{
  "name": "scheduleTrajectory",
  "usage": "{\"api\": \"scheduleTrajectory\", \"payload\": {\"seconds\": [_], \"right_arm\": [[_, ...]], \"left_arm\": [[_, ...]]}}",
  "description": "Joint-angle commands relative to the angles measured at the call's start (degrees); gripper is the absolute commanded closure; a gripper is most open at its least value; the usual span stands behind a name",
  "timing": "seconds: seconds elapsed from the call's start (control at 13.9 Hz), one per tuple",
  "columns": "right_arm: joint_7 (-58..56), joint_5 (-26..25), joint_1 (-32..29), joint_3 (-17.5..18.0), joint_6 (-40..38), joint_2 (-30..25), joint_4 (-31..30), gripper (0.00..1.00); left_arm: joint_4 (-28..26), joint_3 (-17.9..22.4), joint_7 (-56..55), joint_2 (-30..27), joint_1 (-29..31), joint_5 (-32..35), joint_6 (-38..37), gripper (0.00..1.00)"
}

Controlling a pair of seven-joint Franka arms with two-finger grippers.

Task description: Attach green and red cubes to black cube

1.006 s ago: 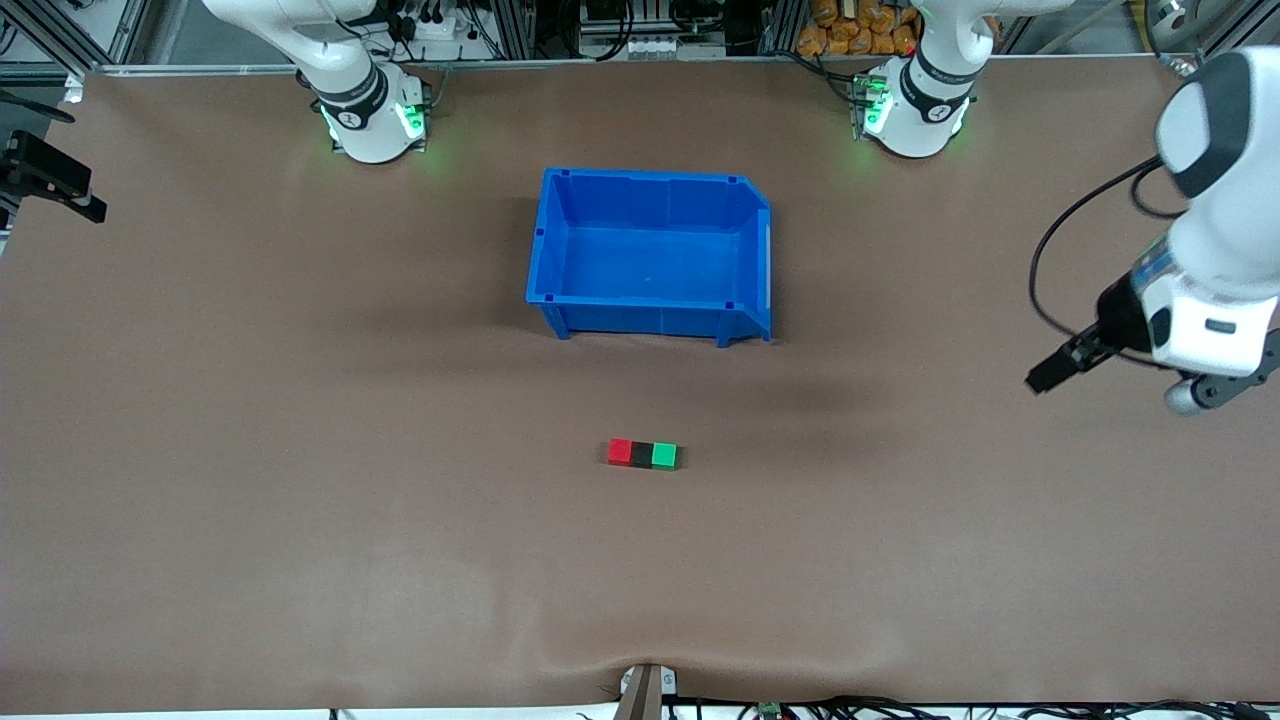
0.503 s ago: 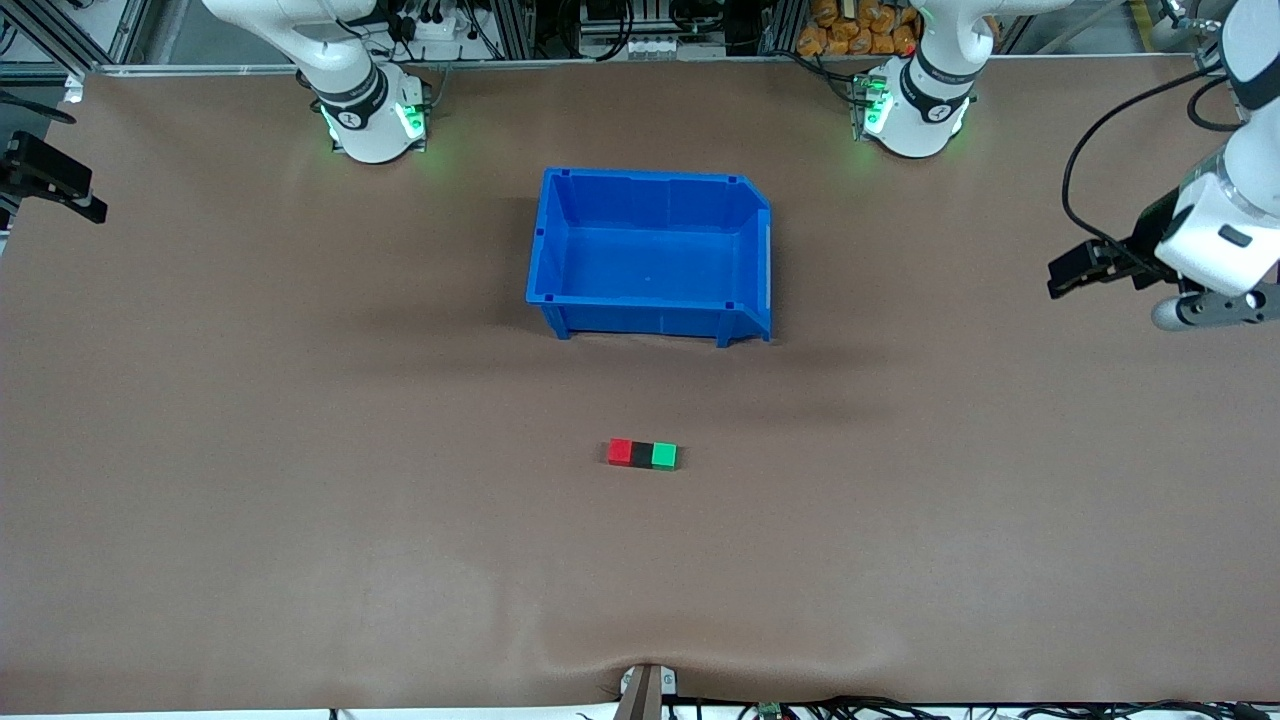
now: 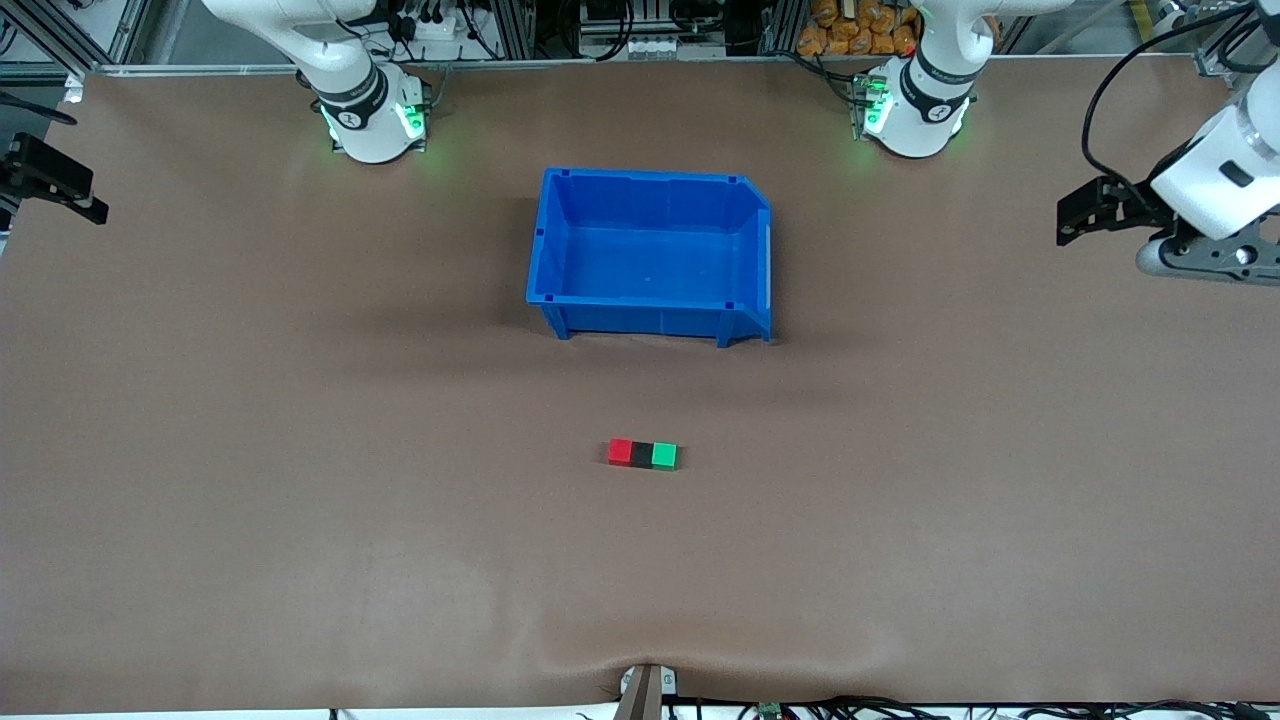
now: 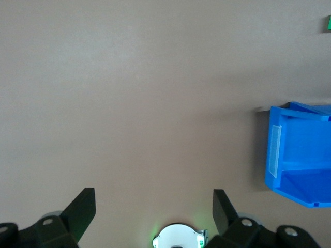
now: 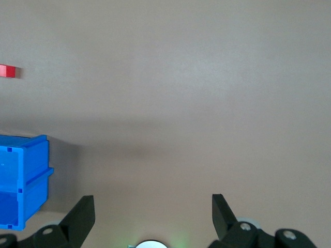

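A brown-covered table [image 3: 300, 450] fills the view, with aluminium framing [image 3: 520, 25] and cables [image 3: 900, 708] along its edges.

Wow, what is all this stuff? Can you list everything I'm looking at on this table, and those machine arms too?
Small red cube: one, red, at the right arm's end of a row of three touching cubes, nearer the front camera than the bin.
Small matte black cube: one, black, middle of that row, between the red and green ones.
Small green cube: one, green, at the left arm's end of the row.
Open blue plastic bin: one, blue, mid-table, nothing visible inside.
Brown table cover: one, brown, under everything.
Left claw: one, black, open, over the table's left-arm end, holding nothing.
Right claw: one, black, open, over bare table, holding nothing.
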Motion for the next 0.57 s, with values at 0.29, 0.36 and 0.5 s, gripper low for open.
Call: {"api": "scheduleTrajectory", "payload": {"seconds": [0.29, 0.36, 0.5], "right_arm": [[-0.6, 0.2, -0.6, 0.4, 0.0, 0.2, 0.2, 0.00], [-0.6, 0.2, -0.6, 0.4, -0.1, 0.2, 0.2, 0.00], [-0.6, 0.3, -0.9, 0.4, 0.1, 0.3, 0.3, 0.00]], "left_arm": [[2.1, -0.5, -4.1, 1.8, -0.5, -0.1, -0.8, 0.00], [2.1, -0.5, -4.1, 1.9, -0.6, -0.3, -0.1, 0.00], [2.1, -0.5, -4.2, 1.9, -0.5, -1.6, 0.4, 0.00]]}}
